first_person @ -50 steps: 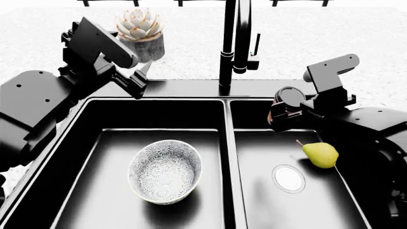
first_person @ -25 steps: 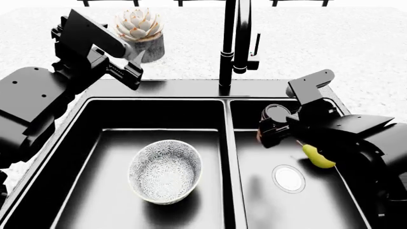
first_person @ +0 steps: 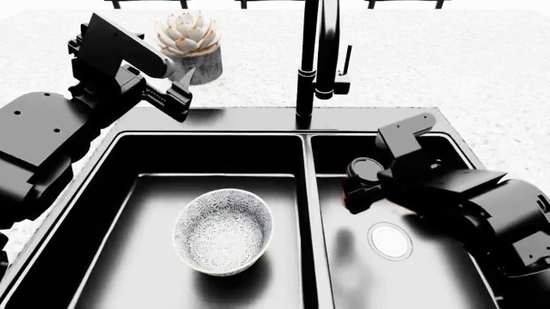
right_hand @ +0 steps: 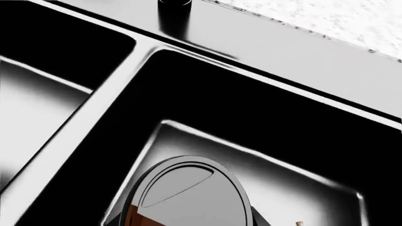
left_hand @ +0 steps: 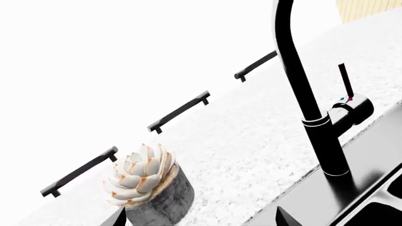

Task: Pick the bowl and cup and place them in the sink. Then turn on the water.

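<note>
Your right tool [first_person: 359, 188] pinches the cup [first_person: 362, 171] upright over the right basin of the sink [first_person: 311, 168]; floor directly below; left tool [first_person: 167, 96] state unclear.

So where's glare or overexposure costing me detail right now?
Left wrist view: the wall behind the succulent pot is blown out white. Head view: the countertop is washed out, though the bowl reads clearly. Right wrist view: bright reflections streak the sink and the cup lid.

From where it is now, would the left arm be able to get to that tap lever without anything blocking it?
Probably not. The left gripper hovers above the counter beside the succulent pot, and open countertop lies between it and the faucet. The pot sits on the side away from the lever, but the faucet's column and spout stand in the way.
</note>
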